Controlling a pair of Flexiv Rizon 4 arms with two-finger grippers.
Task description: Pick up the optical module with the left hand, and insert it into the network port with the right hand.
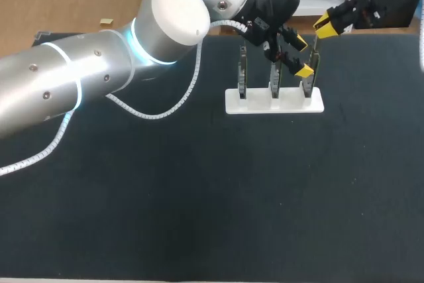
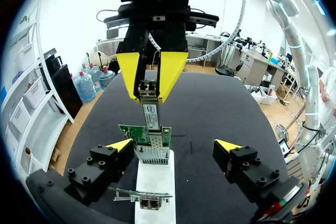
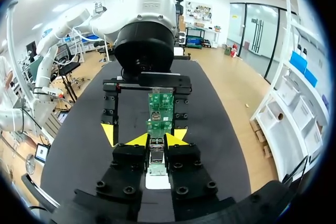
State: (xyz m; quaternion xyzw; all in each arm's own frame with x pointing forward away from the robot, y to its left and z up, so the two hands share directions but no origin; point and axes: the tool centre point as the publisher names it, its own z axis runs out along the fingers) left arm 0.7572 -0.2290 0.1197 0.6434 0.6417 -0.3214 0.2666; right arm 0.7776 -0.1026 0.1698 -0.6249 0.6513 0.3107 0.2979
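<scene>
Head view: my left gripper (image 1: 303, 57) hangs over the right-hand end of the white stand (image 1: 275, 102), where three cards (image 1: 273, 83) sit upright in slots. My right gripper (image 1: 326, 26) comes in from the far corner just above it. The module is too small to make out from here.

Left wrist view: this one's released, with its fingers spread wide either side of the end card (image 2: 144, 134) and touching nothing. Straight ahead, the right gripper is clenched on the optical module (image 2: 149, 106), nose pointing down at the card. The module is a slim silver bar with a label on its face. Its tip sits right at the card's top edge, above the metal cage of the network port (image 2: 152, 154). I can't tell whether it's started in.

Right wrist view: the module (image 3: 156, 159) is pinched between my yellow tips, lined up with the green card ahead.

My guess on handling: it's light and stiff, with smooth metal sides that could slip. I'd hold the flat sides near the back end and keep the nose free. I'd also push gently, because that thin card looks like it'd flex or rock in its slot.
</scene>
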